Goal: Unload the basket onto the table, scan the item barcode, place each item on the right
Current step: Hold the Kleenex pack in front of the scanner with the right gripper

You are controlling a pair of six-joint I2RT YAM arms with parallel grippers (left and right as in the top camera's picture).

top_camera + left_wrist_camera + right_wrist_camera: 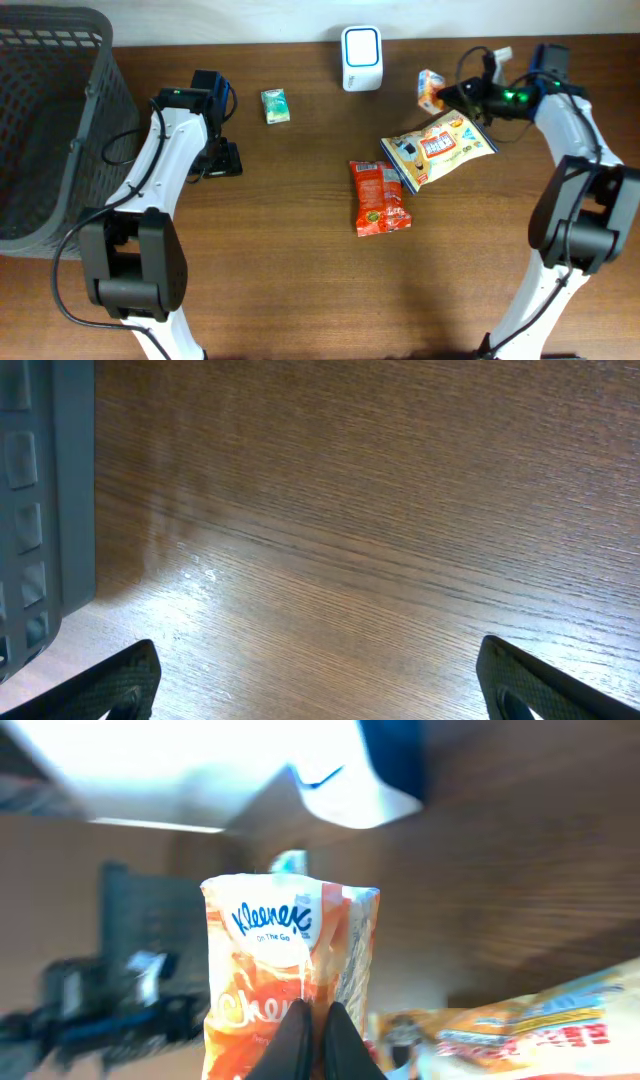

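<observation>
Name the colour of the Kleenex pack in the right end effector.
Kleenex pack: orange and white, blue logo; clearest in the right wrist view.

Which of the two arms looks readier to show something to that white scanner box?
Right. The right gripper is shut on the orange Kleenex pack, close to the white scanner. The left gripper is open, holding nothing, over bare table beside the basket.

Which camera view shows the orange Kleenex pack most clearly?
The right wrist view: the Kleenex pack fills the middle, its name readable, pinched by the right gripper. The overhead view shows it small, with no print readable. The left wrist view does not show it.
</observation>
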